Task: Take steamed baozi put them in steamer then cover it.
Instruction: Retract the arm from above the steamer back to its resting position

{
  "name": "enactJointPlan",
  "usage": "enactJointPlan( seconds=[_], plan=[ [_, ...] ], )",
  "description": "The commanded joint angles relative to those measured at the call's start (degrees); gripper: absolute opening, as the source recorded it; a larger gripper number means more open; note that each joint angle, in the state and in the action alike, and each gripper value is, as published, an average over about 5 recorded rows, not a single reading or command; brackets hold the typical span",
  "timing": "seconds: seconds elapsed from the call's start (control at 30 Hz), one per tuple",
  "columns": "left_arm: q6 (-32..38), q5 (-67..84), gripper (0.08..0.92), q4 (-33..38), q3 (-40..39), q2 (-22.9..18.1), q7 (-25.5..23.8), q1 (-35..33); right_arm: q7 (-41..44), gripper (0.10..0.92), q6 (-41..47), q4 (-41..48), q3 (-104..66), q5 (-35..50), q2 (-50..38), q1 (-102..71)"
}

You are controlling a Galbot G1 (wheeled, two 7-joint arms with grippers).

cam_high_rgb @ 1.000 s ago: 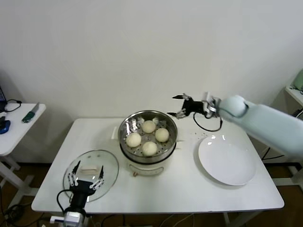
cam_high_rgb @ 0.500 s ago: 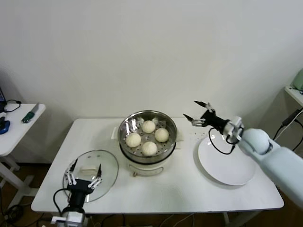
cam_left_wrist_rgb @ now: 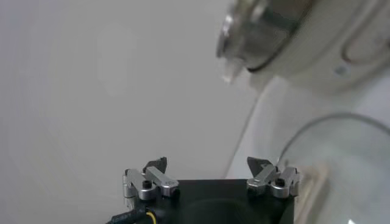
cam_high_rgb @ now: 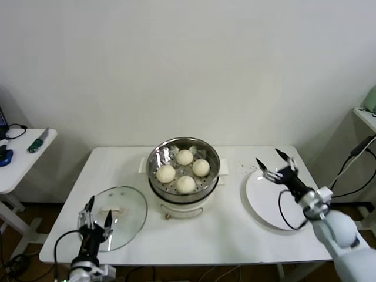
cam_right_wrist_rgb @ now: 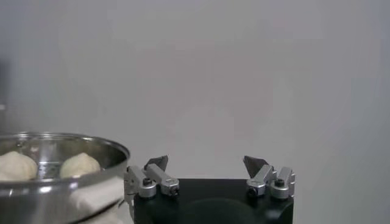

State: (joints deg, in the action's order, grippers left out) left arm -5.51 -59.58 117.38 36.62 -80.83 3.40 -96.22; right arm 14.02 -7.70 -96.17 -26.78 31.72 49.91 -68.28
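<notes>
Baozi task, seen left to right: the left gripper (cam_high_rgb: pixel 96 215), jaws open and empty, hovers at the near edge of the glass lid (cam_high_rgb: pixel 120 214) lying flat on the table (cam_high_rgb: pixel 217 235). Four baozi (cam_high_rgb: pixel 184 171) sit in the uncovered steamer (cam_high_rgb: pixel 183 157) at centre. The right gripper (cam_high_rgb: pixel 277 165), open and empty, has pulled back from the steamer to the bare plate (cam_high_rgb: pixel 271 202), so loading looks finished and only covering remains.
</notes>
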Motion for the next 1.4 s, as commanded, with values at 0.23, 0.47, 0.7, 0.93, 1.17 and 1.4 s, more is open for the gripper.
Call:
enactJointPlan(
  seconds=[0.23, 0.47, 0.7, 0.93, 1.17, 1.4],
  plan=[
    [-0.5, -26.2, 0.823, -16.7, -1.5, 0.2, 1.8, 6.6, -0.5, 0.823, -0.6, -4.9, -14.9, -10.2, 11.3, -21.5],
    [-0.3, -24.5, 0.823, -20.8, -2.1, 0.6, 2.4, 10.3, -0.3, 0.823, -0.9, -5.2, -15.9, -11.8, 12.0, -22.0],
    [-0.7, -24.9, 0.823, -23.9, -2.6, 1.0, 4.5, 13.0, 0.4, 0.823, -1.0, -5.5, -16.7, -12.2, 12.4, -22.1],
    [-1.1, -24.4, 0.823, -26.3, -2.7, 1.4, 5.6, 15.7, 0.8, 0.823, -1.1, -5.6, -16.3, -13.3, 13.2, -22.0],
    [-1.1, -22.7, 0.823, -28.1, -2.4, 1.2, 5.5, 18.3, 1.3, 0.823, -1.2, -5.2, -16.0, -13.7, 13.6, -21.8],
    [-1.4, -21.1, 0.823, -29.9, -2.4, 1.4, 6.2, 20.8, 2.1, 0.823, -1.6, -5.1, -16.0, -15.3, 14.2, -22.0]
  ],
)
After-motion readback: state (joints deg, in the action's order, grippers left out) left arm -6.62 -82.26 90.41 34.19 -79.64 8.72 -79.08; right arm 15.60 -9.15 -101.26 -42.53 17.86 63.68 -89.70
